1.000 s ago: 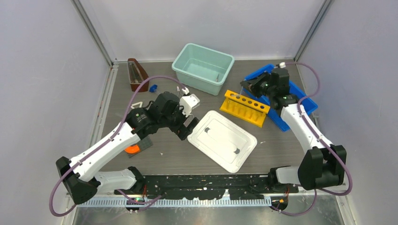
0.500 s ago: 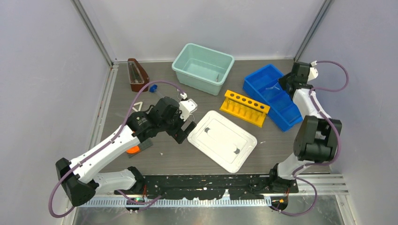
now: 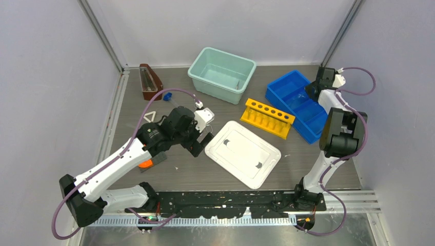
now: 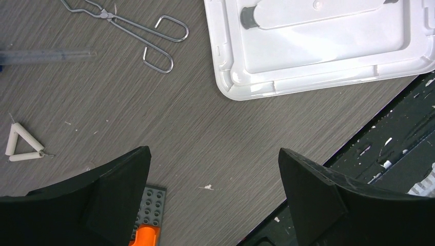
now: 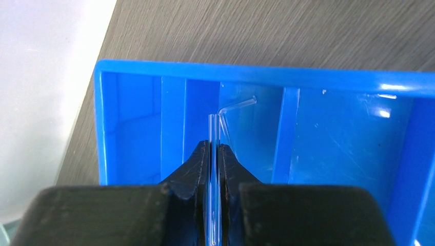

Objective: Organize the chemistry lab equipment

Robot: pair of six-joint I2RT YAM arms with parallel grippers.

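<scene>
Right jaws are pinching a thin clear glass rod, closed almost fully on it, hanging over the blue divided tray. The rod is pointing out past the tips above one compartment. A bent glass piece is showing just beyond the rod's end. Can't tell whether it's lying in the tray or is part of the held rod.

Left jaws are standing wide open, gripping nothing, hovering above bare bench. Ahead of them, wire tongs are lying flat just beside the white lid, not touching it. A clear tube is lying near the tongs, and the white triangle is sitting apart from both. A grey stud brick with an orange part is sitting by one jaw's tip.

In the top view, the yellow test-tube rack is sitting between lid and tray, with the teal bin behind it.
</scene>
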